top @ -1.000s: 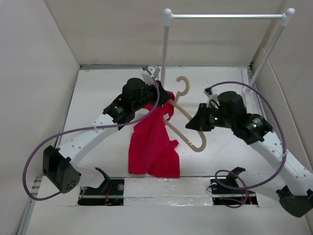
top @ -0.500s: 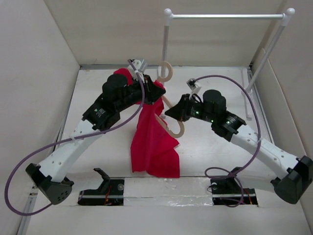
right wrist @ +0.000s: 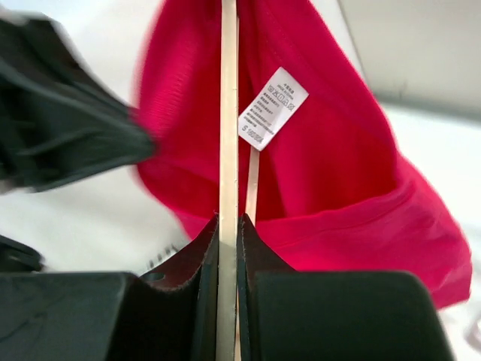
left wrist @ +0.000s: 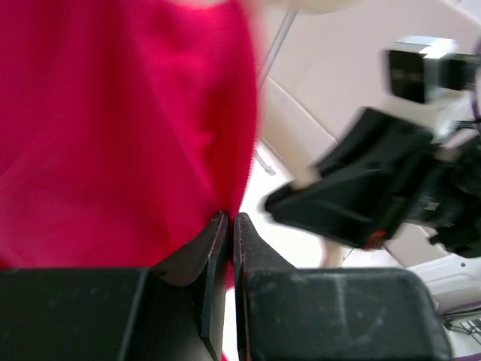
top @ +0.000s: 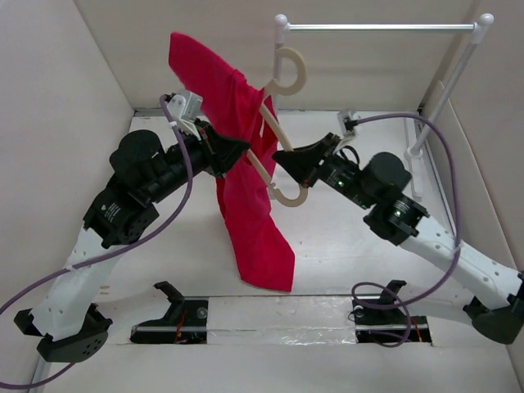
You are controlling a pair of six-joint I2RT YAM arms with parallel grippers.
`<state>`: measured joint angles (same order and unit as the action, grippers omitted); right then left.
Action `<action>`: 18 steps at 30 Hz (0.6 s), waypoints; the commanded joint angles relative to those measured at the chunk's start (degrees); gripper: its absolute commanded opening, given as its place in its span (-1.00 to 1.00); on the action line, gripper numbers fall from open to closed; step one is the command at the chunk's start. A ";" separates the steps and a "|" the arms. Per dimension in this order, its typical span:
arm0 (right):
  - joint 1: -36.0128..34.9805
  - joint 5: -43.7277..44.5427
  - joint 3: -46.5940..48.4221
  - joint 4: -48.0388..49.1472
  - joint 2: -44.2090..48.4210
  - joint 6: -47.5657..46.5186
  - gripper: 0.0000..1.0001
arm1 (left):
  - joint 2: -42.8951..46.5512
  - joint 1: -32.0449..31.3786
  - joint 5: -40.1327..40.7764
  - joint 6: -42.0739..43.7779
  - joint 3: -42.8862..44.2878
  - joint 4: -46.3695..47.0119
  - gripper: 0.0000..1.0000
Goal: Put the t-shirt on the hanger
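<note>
The red t-shirt (top: 246,172) hangs in the air at the middle of the top view, draped over one arm of the beige wooden hanger (top: 288,72), whose hook is near the rack's left post. My left gripper (top: 239,150) is shut on the t-shirt's edge (left wrist: 135,128). My right gripper (top: 282,157) is shut on a thin bar of the hanger (right wrist: 228,113). The right wrist view shows the t-shirt (right wrist: 338,173) behind the bar, with its white label (right wrist: 272,108). The hanger's lower curved end (top: 288,195) sticks out below the grippers.
A white rack with a metal bar (top: 377,27) stands at the back right, its left post (top: 277,78) just behind the hanger. White walls enclose the white table (top: 344,246). Purple cables loop from both arms.
Both arms have lifted the t-shirt and hanger well up off the table and toward the back. The hanger has turned upright, its hook now high beside the rack post.
</note>
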<state>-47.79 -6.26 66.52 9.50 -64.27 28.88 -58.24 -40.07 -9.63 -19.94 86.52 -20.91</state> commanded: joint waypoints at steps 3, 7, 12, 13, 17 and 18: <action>-3.71 11.89 0.99 12.47 6.79 -4.28 -1.00 | 0.06 -0.35 1.02 1.49 4.97 -3.17 -1.00; -6.78 15.91 -3.15 14.06 3.89 -3.22 -1.00 | -1.79 -0.35 0.23 1.66 8.30 -3.61 -0.84; -11.88 22.43 -2.45 13.71 4.59 -8.05 -1.00 | -2.58 -0.35 1.28 2.10 11.82 -4.15 -0.33; -11.89 23.56 -2.28 13.45 4.51 -8.40 -1.00 | -2.50 -0.35 1.45 2.02 12.87 -3.45 -0.23; -12.41 24.37 -3.94 13.88 5.29 -7.79 -1.00 | -3.72 -0.35 6.61 0.96 16.13 -3.26 -0.08; -12.41 24.45 -4.20 14.06 5.73 -7.70 -1.00 | -4.16 -0.35 8.12 0.35 16.74 -3.35 -0.06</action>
<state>-59.64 14.52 62.06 14.94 -61.36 22.68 -62.37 -40.14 -6.13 -18.68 99.20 -26.46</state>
